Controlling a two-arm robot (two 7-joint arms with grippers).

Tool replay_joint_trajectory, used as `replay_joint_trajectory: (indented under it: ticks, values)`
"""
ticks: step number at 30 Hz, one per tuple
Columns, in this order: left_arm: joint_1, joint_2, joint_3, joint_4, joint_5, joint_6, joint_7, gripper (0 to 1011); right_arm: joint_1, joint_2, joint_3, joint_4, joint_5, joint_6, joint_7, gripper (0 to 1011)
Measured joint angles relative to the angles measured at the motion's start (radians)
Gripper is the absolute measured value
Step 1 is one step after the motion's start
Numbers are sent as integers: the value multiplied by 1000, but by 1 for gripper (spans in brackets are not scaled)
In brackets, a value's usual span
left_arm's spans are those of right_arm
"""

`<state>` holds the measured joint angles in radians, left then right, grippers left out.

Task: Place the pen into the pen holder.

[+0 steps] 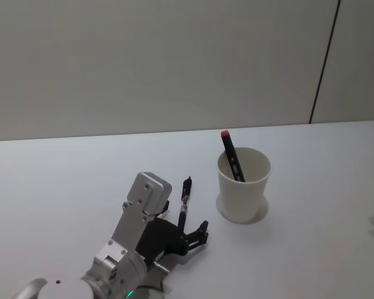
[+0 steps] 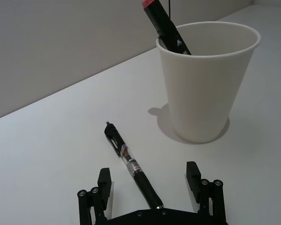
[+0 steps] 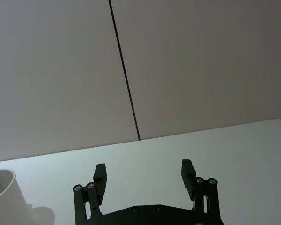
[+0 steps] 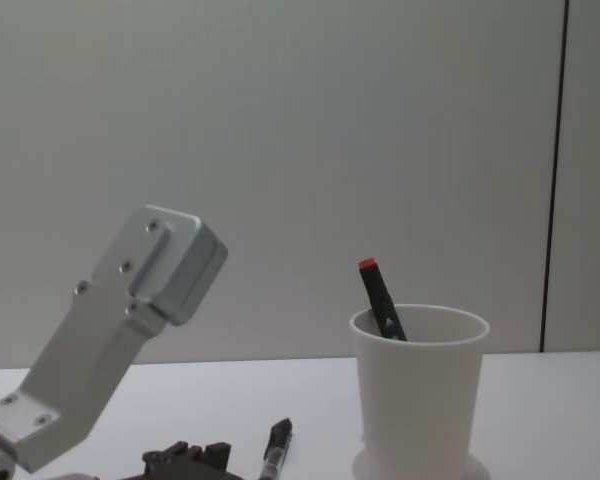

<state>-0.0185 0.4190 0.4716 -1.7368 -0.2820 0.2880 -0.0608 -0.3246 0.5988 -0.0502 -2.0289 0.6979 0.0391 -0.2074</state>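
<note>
With the open left end effector (image 2: 149, 171) straddling the pen (image 2: 132, 165) left of the cup (image 2: 206, 89), a skewed pinch could roll it away; the open right end effector (image 3: 144, 167) idles right of the cup.

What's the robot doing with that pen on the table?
The left gripper is down at the table, open, with one finger on each side of a black pen. The pen lies flat and is not gripped yet. Close by stands the white cup, with a red-capped pen leaning inside it. The right gripper is open and holds nothing, off to the side of the cup.
</note>
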Motion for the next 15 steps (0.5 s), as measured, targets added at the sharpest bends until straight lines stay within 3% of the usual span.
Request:
replay_joint_trajectory:
  ticks: [15]
  values:
    - [0,0,0,0,1,0,0,1001,0,0,0,0,0,0,0,1002]
